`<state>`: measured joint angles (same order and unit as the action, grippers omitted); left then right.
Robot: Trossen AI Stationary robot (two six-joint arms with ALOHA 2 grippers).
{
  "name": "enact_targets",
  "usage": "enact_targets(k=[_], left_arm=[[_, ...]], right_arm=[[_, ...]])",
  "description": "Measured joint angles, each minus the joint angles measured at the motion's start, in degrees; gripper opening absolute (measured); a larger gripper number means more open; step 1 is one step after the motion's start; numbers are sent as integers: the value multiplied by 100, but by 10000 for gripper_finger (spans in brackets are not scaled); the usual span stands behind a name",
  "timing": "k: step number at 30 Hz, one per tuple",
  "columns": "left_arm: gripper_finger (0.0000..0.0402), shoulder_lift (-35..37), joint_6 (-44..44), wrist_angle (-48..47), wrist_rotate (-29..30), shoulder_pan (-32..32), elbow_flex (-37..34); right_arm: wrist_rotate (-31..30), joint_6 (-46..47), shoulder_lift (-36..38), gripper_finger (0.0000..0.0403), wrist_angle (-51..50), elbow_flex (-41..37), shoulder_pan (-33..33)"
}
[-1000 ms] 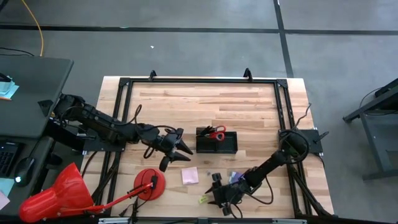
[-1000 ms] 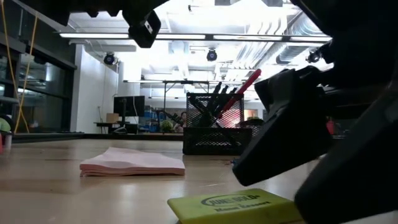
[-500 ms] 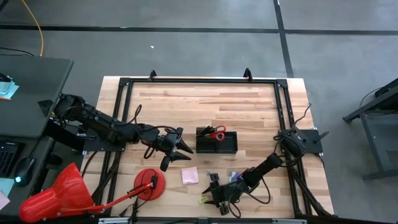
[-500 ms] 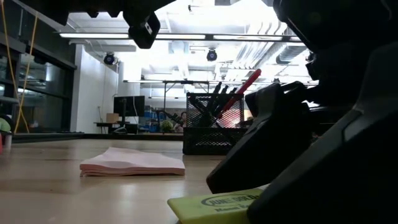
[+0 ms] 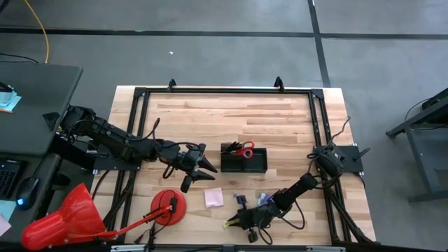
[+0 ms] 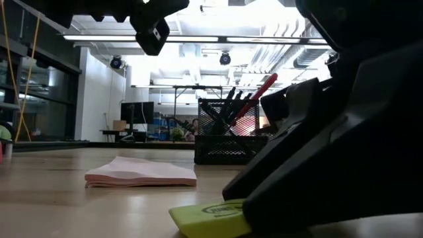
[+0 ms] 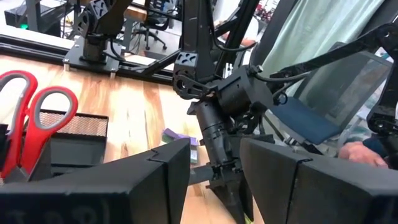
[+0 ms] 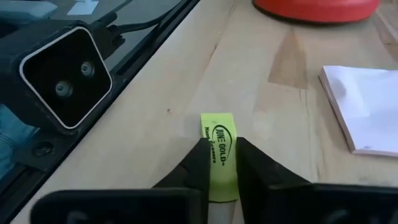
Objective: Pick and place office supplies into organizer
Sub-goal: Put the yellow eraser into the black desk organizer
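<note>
Right gripper point(image 8: 219, 163) is low on the bench point(image 5: 280, 119), pinching the yellow eraser point(image 8: 219, 149) for lifting to the organizer point(image 5: 244, 160), while the left gripper point(image 5: 204, 170) waits part-open beside it.

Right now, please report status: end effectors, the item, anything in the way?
Right end effector shut on yellow eraser, low at table's near edge. Left end effector open, waiting beside organizer. Pink pad lies between eraser and organizer.

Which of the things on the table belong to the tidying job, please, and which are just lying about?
Part of the job:
- yellow eraser, pinched by the right gripper
- pink sticky pad
- purple pad
- red-handled scissors, already in the black mesh organizer

Just lying about:
- red desk lamp's shade
- red desk lamp's base
</note>
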<state>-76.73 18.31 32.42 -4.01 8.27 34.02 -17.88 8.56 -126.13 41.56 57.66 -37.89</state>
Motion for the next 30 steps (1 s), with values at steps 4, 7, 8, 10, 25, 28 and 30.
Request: enact_targets(k=[4, 7, 8, 10, 25, 28, 30], left_arm=[[133, 1, 0, -21, 0, 1, 0], [133, 0, 0, -96, 0, 0, 0], [133, 0, 0, -126, 0, 0, 0], [133, 0, 0, -155, -1, 2, 0], [133, -4, 159, -764, 553, 5, 2], [133, -4, 168, -822, 728, 48, 2], [133, -4, 166, -823, 745, 67, 2]], right_arm=[[-22, -356, 0, 27, 105, -1, 2], [-66, -610, 15, 20, 201, -1, 6], [-83, -716, 38, 20, 220, -1, 7], [-178, -773, 114, 20, 249, 20, 15], [-1744, -1310, 1429, 16, -1243, 41, 104], [-1911, -1365, 1574, 11, -1381, 45, 233], [-1861, -1364, 1626, 1, -1573, 45, 383]])
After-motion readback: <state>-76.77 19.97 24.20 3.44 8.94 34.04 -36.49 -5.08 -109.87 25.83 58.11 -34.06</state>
